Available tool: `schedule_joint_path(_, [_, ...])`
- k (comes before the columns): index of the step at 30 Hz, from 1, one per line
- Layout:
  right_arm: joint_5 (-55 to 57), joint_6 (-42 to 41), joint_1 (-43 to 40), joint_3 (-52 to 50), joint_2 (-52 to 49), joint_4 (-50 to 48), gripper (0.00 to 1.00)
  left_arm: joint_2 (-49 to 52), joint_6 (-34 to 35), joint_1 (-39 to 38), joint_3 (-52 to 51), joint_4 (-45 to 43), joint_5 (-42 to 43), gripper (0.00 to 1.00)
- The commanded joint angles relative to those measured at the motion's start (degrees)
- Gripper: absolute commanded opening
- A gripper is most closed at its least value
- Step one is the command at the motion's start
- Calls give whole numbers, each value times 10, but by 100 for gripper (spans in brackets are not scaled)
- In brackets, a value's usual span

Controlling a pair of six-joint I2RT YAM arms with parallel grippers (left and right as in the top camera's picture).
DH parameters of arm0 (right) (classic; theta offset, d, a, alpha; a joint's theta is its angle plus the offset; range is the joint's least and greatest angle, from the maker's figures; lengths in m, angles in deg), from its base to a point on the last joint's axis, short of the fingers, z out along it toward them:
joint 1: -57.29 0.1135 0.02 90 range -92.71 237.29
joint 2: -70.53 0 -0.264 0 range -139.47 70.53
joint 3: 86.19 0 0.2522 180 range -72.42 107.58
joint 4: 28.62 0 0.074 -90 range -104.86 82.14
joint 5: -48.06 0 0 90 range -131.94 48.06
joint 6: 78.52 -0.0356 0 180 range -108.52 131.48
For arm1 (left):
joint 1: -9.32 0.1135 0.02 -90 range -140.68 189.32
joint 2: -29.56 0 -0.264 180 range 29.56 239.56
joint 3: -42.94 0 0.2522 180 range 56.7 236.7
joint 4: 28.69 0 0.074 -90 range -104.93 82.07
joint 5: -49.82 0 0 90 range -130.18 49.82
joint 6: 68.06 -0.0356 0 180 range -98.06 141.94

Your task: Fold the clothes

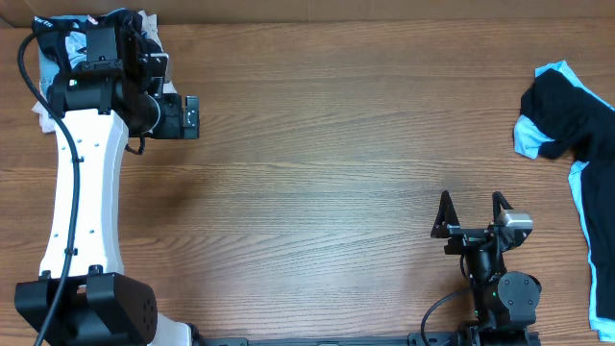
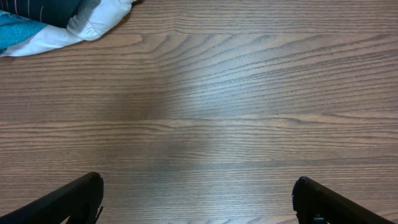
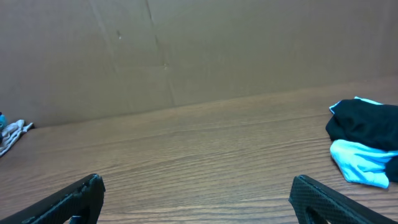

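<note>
The brown wooden worktop (image 1: 317, 163) filled most of the view from above. A cardboard wall (image 3: 186, 50) stood along its back edge. The white left arm (image 1: 82, 192) reached from the near left corner up to the far left corner.

A black and light blue shirt (image 1: 577, 115) lay crumpled at the right edge of the worktop, and part of it ran down that edge. It was well apart from both hands.

A heap of clothes (image 2: 56, 18) sat in the far left corner. The left arm hid much of it from above, so it was hard to tell which clothes were in it. Black, white and bright blue cloth showed.

The right hand (image 1: 471, 197) was held up at the near right side, and its two fingers were spread wide apart with nothing between them. The left hand (image 2: 198, 180) was near the heap but not touching it. Its fingers were also wide apart, over bare wood.
</note>
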Motion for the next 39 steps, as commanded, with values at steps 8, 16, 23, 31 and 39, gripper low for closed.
schedule_joint_path(8, [-3, 2, -1, -6, 7, -3, 100, 3, -7, -1, -5, 0, -1, 100])
schedule_joint_path(16, [-3, 2, -1, -6, 7, -3, 100, 3, -7, -1, -5, 0, -1, 100])
schedule_joint_path(23, [-3, 2, -1, -6, 7, -3, 100, 1, -7, -1, -5, 4, -2, 100])
schedule_joint_path(31, [-3, 2, -1, -6, 7, -3, 100, -57, 132, -1, -17, 6, 63, 100])
schedule_joint_path(39, [-3, 2, -1, -6, 7, -3, 100, -191, 151, -55, -216, -215, 50, 100])
